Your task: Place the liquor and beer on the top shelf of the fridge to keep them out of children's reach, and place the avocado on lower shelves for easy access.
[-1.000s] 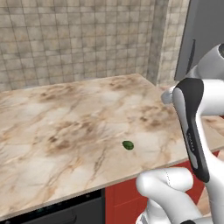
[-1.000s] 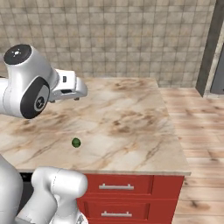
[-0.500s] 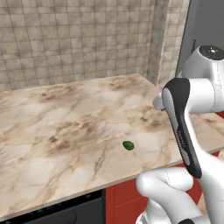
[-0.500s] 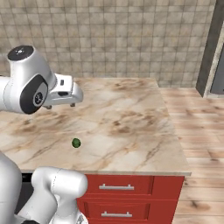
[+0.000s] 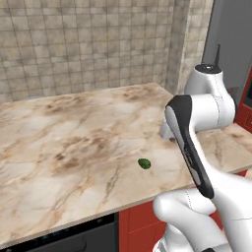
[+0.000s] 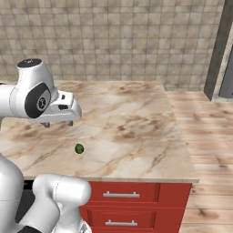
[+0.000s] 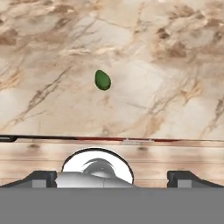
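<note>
Across the marbled desk (image 5: 74, 142), broad and bare-looking apart from one small thing, the relation that matters is between the white arm's pincer (image 6: 58, 123) and the avocado (image 5: 144, 164). That desk runs from the tiled wall to a front edge above red drawers (image 6: 132, 195), and the arm rises from the base in front of it, its forearm folded up and its wrist turned so the hand hangs level above the marble, well clear of the surface. In the right base view the pincer sits behind and a little to the left of the avocado (image 6: 79, 148), higher than it and apart from it, with nothing between them. Seen through the hand view, the avocado (image 7: 103, 80) lies on the marble left of centre, so it stands somewhat off the line the pincer looks along; its long axis runs roughly up and down that view with the narrower end toward the top, though it is small enough that I would not press that further. The two dark finger tips (image 7: 40, 177) stand spread wide at the lower corners of that view, with nothing between them. My judgement is that the coming move calls for a descent plus a sideways shift toward the fruit, closing across its shorter width. Only one arm is at work, so no choice of side arises.
</note>
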Tool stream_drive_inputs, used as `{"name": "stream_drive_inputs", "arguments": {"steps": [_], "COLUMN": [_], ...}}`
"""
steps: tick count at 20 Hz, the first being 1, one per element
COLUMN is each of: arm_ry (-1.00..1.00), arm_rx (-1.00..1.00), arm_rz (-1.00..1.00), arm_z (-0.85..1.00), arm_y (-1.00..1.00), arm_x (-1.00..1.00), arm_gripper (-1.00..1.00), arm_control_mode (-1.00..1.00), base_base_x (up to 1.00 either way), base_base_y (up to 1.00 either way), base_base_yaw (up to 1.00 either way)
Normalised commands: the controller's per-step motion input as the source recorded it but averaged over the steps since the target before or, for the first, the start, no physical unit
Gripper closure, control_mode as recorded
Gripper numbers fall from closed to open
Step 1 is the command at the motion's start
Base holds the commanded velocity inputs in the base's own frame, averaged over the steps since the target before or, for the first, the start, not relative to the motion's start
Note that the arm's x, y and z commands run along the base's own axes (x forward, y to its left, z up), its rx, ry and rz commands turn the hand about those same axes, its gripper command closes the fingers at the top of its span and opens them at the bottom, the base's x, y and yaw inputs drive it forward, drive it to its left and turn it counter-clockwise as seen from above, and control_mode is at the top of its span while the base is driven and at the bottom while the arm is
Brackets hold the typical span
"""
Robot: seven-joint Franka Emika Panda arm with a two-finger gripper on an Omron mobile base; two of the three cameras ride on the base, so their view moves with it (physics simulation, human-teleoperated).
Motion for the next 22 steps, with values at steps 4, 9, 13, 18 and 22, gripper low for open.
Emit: {"name": "stream_drive_inputs", "arguments": {"steps": [4,9,13,18,22], "arm_ry": [0.10,0.03,0.00,0.00,0.00], "arm_rx": [0.00,0.00,0.01,0.00,0.01], "arm_rz": [0.00,0.00,0.00,0.00,0.00], "arm_z": [-0.67,-0.67,-0.55,-0.37,-0.28], "arm_y": [0.21,0.11,0.02,0.00,0.00], "arm_x": [0.09,0.15,0.14,0.17,0.28], "arm_gripper": [-1.00,-1.00,-1.00,-1.00,-1.00], "arm_control_mode": [-1.00,-1.00,-1.00,-1.00,-1.00], "base_base_x": [0.00,0.00,0.00,0.00,0.00], "base_base_y": [0.00,0.00,0.00,0.00,0.00], "base_base_yaw": [0.00,0.00,0.00,0.00,0.00]}}
